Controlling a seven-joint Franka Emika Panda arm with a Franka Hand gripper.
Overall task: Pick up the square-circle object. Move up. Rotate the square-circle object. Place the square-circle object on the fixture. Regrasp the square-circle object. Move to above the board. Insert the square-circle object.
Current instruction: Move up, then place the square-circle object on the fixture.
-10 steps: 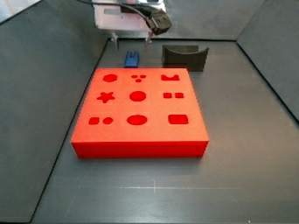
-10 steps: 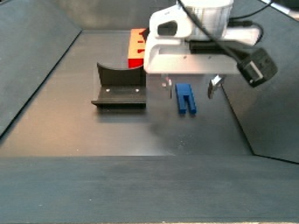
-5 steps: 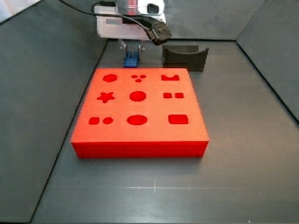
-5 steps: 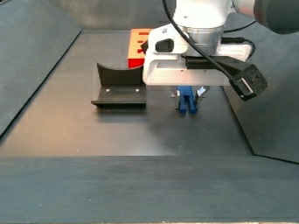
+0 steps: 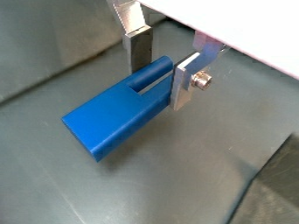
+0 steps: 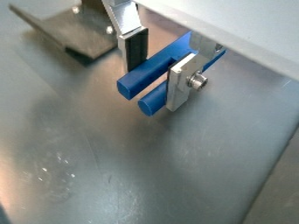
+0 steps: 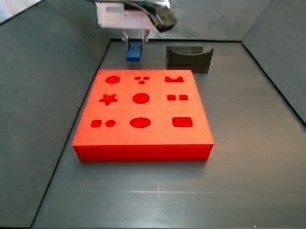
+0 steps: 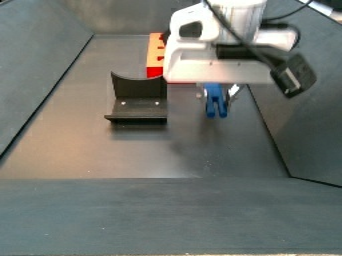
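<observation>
In a wrist view you see the tool clamped on the square-circle object. Its two silver fingers press on the end of the blue piece, one on each side, and the long body of the piece goes out toward the lower left of the frame, over the grey worktop. The piece seems not to touch the worktop, but from this view alone you cannot be sure.

In a wrist view from the other angle, the tool holds the square-circle object in the centre of the frame. Here you see the two prongs side by side. The fixture is in the upper left corner, well apart from the piece.

In a side view the tool is at the top of the frame, behind the far edge of the board. The square-circle object hangs under it. The fixture stands to the right of it, near but not touching.

In a side view from the opposite direction, the tool is right of centre with the square-circle object in it. The fixture is to the left, and the board shows only a little behind.

I judge that the pick is done and the step in hand is the move up. Next you must rotate the piece, so first have enough height that the long blue body does not hit the worktop when it turns.
</observation>
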